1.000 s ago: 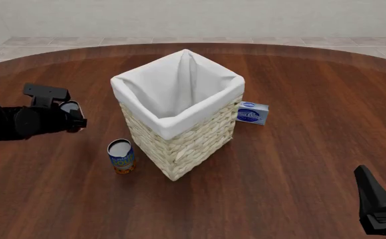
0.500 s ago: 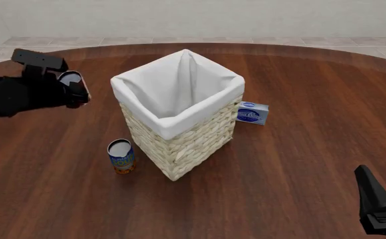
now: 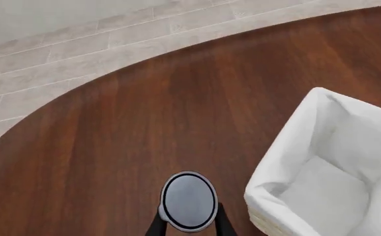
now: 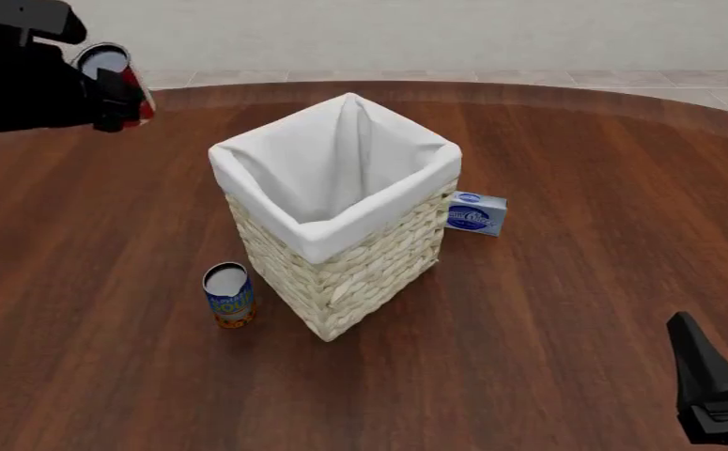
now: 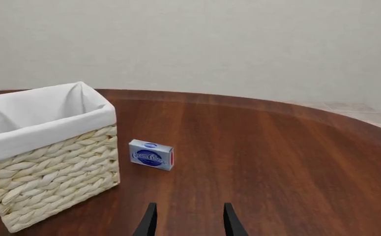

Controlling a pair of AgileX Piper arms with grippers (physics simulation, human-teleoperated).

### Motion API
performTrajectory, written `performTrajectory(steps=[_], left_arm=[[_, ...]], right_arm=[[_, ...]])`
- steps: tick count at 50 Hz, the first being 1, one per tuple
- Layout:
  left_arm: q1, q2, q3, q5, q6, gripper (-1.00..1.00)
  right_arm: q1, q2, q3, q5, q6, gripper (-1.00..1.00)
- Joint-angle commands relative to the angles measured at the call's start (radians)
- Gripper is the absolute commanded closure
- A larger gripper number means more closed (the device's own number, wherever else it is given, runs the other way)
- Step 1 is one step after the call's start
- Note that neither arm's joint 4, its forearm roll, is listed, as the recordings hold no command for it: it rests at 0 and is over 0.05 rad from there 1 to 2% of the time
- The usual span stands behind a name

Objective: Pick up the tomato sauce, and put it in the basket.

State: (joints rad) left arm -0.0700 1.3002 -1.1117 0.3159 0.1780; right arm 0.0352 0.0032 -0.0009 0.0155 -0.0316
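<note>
My left gripper (image 4: 119, 89) is shut on the tomato sauce (image 4: 111, 64), a small can with a red label and silver-grey top, held high in the air to the left of the basket (image 4: 338, 235). In the left wrist view the can's top (image 3: 189, 200) sits between the fingers, beside the basket's white-lined corner (image 3: 288, 162). The basket stands at the table's middle, tall, woven straw, with white lining. My right gripper (image 5: 187, 221) is open and empty, low at the front right (image 4: 715, 395).
A blue-labelled can with an orange base (image 4: 228, 295) stands by the basket's front left side. A small blue and white box (image 4: 476, 213) lies against the basket's right side, also in the right wrist view (image 5: 151, 154). The round wooden table (image 4: 565, 282) spreads around.
My left gripper has risen with the tomato sauce, moving up and farther back on the left. The right arm has not moved.
</note>
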Motion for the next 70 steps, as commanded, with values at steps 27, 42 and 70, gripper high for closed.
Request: performTrajectory(steps=[27,42,70], left_arm=[[-0.176,-0.009,-0.303,0.176,0.064,1.0],[-0.276,0.028,-0.305,0.168,0.049,1.0],[-0.416,0.138,-0.29,0.147,0.032,1.0]], right_arm=[[0.002,-0.002,0.0,0.001,-0.002,-1.0],[0.007,-0.002,0.0,0.002,-0.007,-1.0],[0.008,-0.001,0.0,0.005,-0.012,-1.0]])
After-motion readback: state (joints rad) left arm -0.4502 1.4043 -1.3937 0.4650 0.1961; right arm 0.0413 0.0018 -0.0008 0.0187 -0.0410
